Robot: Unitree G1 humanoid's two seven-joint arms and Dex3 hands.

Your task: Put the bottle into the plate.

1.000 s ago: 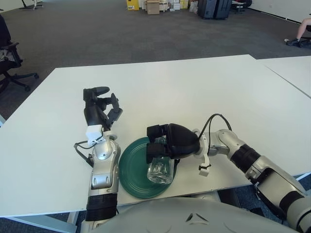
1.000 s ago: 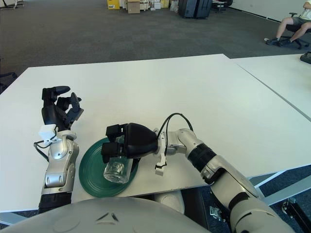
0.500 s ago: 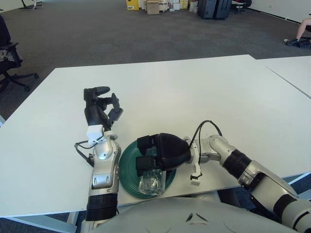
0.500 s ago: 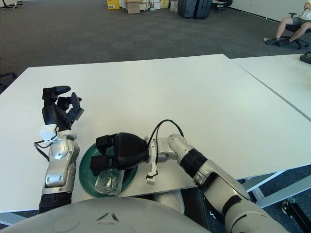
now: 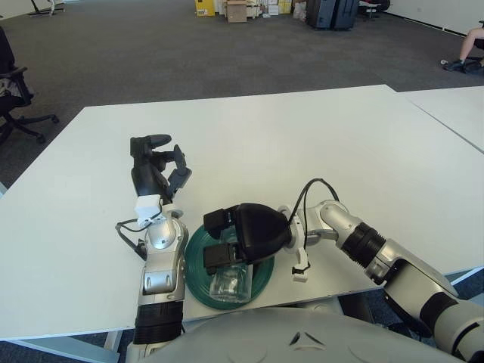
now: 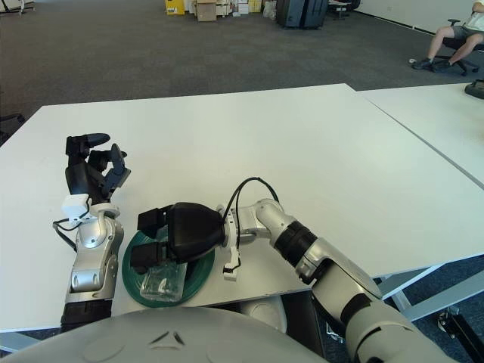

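Observation:
A clear plastic bottle (image 5: 231, 283) is low over the near part of the green plate (image 5: 193, 261), at the table's front edge. My right hand (image 5: 214, 240) reaches in from the right and covers the plate's middle. Its dark fingers (image 5: 216, 257) are curled on the bottle's top. The bottle looks to be touching the plate. My left hand (image 5: 155, 170) shows just left of the plate, with its fingers loosely spread and holding nothing.
The white table (image 5: 302, 144) stretches far back and to the right. A second white table (image 5: 454, 106) adjoins at the right. An office chair (image 5: 15, 98) stands far left, and boxes (image 5: 238, 9) are far back on the carpet.
My right hand has moved left and down with the bottle, from above the plate's right side to low over its near middle. The left hand has stayed put.

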